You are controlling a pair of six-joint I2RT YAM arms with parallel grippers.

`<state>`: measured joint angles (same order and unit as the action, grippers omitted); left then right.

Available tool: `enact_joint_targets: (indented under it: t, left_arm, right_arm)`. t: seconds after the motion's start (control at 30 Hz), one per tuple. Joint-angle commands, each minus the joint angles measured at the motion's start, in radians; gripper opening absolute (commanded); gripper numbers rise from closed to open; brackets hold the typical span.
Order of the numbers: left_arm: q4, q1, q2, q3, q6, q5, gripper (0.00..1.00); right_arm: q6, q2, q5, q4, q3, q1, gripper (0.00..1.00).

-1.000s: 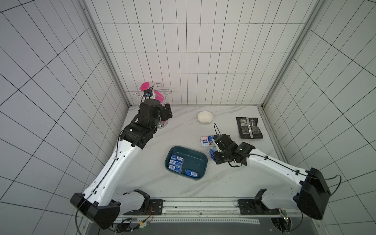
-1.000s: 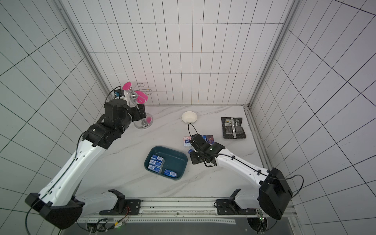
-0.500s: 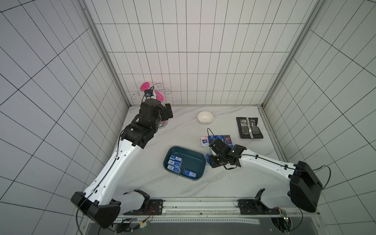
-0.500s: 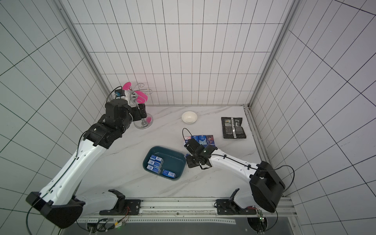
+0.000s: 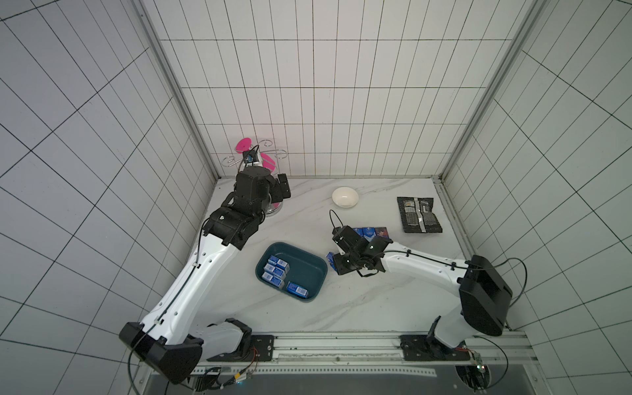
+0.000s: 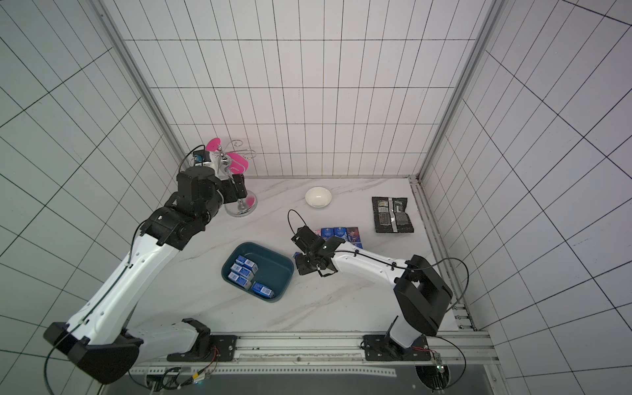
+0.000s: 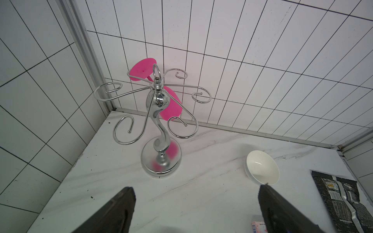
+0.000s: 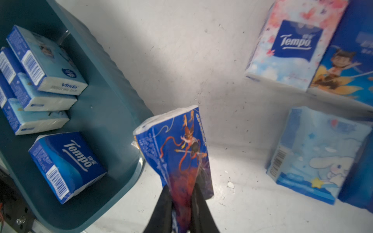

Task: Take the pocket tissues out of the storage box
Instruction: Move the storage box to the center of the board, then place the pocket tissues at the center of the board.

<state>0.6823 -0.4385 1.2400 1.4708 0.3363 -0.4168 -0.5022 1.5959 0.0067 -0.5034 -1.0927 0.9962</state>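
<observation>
Leftward, toward the storage box (image 5: 306, 268), the right gripper (image 8: 181, 193) has been carried. The left gripper (image 7: 195, 187) is held spread, empty. Four pocket tissues (image 5: 275, 272) are seen boxed. The dark-blue pack (image 8: 177, 145), pinched by one end beside the rim, could be dropped back in if the soft wrapper slips.

The left arm (image 5: 201, 277) reaches up toward the far left corner, the left gripper (image 7: 195, 187) raised with jaws spread wide, while the right arm (image 5: 424, 270) stretches low and inward, the right gripper (image 8: 181, 193) pinching a tissue pack (image 8: 177, 149).
</observation>
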Motion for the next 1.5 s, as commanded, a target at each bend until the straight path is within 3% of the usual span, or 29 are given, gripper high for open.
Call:
enact_joint_targets:
  t: [0.0,0.3,0.5,0.7,1.07,1.17,1.3,1.47]
  left_arm:
    - [-0.021,-0.004,-0.008,-0.009,0.001,0.010,0.98]
    - [-0.006,-0.005,-0.031,-0.013,-0.005,0.000,0.98]
    - [0.000,-0.005,-0.055,-0.022,-0.003,0.001,0.98]
    - [0.003,-0.005,-0.062,-0.027,-0.001,-0.001,0.98]
    - [0.005,-0.005,-0.053,-0.023,-0.001,-0.008,0.98]
    - [0.005,-0.005,-0.054,-0.024,0.005,-0.003,0.98]
    - [0.014,-0.009,-0.057,-0.018,0.007,-0.011,0.98]
    - [0.023,-0.011,-0.053,-0.012,0.006,-0.014,0.98]
  right_arm:
    - [-0.047,0.016,0.118,0.004,-0.027,-0.010,0.16]
    - [-0.139,0.112,0.224,0.071,-0.018,-0.002,0.18]
    - [-0.157,0.148,0.256,0.054,-0.039,-0.001,0.24]
    - [-0.153,0.173,0.234,0.056,-0.062,-0.002,0.39]
    - [-0.115,0.131,0.163,0.058,-0.125,-0.002,0.43]
    - [-0.097,0.136,0.120,0.095,-0.118,-0.001,0.38]
    - [-0.088,0.161,0.057,0.139,-0.124,-0.002,0.21]
    - [-0.079,0.205,0.004,0.150,-0.162,-0.001,0.12]
